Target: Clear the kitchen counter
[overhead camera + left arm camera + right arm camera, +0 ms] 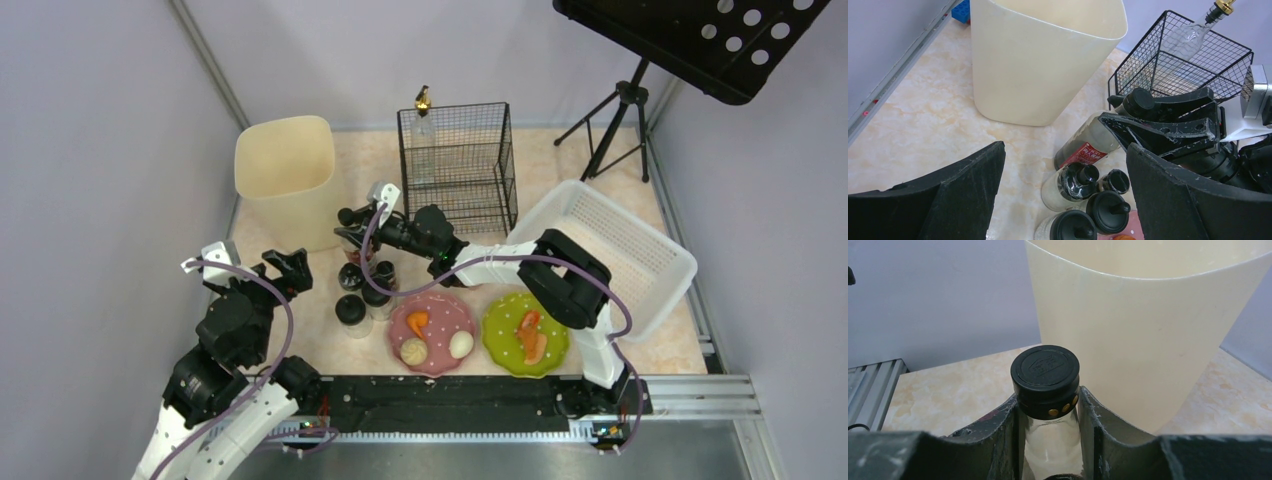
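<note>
On the marbled kitchen counter [560,150] a tall clear bottle [1088,142] with a black cap [1046,371] and a red label stands beside the cream bin. My right gripper [1048,415] is shut on its neck just under the cap, one finger on each side. From above, the right gripper [352,230] reaches left across the jars. Several black-capped jars [1075,182] cluster in front of the bottle. My left gripper [1065,200] is wide open beside those jars, holding nothing, and shows at the left [285,268].
A cream bin [285,180] stands at the back left. A black wire basket [455,170] holds a clear bottle [424,140]. A white basket [640,290] sits at the right. A pink plate [450,312] and a green plate [500,335] carry food near the front rail. A tripod [620,120] stands at the back right.
</note>
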Motion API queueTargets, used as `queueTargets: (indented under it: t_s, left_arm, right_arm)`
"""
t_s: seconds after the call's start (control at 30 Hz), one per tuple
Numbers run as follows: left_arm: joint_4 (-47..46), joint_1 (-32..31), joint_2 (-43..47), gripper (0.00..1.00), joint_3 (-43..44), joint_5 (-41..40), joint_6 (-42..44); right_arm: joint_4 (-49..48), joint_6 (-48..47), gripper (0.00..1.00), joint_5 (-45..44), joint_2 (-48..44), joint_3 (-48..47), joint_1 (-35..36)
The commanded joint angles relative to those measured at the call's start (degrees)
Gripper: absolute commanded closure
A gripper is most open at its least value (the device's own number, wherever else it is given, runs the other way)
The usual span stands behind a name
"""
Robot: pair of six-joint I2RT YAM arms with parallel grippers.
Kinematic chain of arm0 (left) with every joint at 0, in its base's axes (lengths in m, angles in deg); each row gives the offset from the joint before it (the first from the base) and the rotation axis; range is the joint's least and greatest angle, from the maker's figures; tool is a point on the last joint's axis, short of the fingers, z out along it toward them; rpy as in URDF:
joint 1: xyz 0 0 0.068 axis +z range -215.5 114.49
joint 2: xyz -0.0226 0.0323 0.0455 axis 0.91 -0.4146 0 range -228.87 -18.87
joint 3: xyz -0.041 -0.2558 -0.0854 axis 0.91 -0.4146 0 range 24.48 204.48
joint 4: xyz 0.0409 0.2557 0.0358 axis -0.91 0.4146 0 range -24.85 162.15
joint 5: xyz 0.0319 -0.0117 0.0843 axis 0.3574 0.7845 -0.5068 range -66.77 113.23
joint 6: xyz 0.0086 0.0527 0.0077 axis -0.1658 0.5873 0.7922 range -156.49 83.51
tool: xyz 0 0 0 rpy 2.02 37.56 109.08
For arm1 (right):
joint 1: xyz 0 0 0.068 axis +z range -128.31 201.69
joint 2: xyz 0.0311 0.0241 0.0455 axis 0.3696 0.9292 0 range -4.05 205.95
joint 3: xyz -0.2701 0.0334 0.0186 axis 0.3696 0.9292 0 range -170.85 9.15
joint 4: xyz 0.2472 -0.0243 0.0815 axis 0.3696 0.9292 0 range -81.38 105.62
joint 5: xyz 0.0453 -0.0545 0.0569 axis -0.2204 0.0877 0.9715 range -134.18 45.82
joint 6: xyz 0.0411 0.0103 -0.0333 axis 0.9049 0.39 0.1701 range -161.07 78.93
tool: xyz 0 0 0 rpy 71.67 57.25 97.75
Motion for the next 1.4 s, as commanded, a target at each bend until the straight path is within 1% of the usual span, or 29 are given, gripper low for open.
queueTargets:
  t_s: [0.0,0.37,0.4,0.97,1.2,1.37]
  left_arm:
    - [-2.3,0.0,-0.3,0.05,0.2,0.4,0.5]
    - [-2.5,0.0,-0.4,0.05,0.2,0.4,0.8]
    - [-2.5,0.1,-0.4,0.05,0.2,0.4,0.8]
    - [-2.6,0.1,-1.2,0.05,0.1,0.1,1.1]
    - [-2.5,0.1,-1.3,0.05,0.1,-0.3,1.1]
    - [-2.4,0.1,-1.2,0.05,0.1,-0.5,1.0]
  right_arm:
    - [-3.1,0.6,1.0,0.6,-0.4,-2.3,0.9]
    - [0.9,-3.2,1.0,-1.0,-3.9,-8.4,1.2]
    - [1.5,-4.9,1.0,-1.1,-4.4,-8.8,1.2]
    - [8.3,-12.4,1.0,-6.2,-17.7,-11.2,1.2]
    - [12.5,-16.6,1.0,-11.8,-24.1,-12.0,1.2]
    - [16.8,-20.1,1.0,-18.9,-28.5,-12.7,1.0]
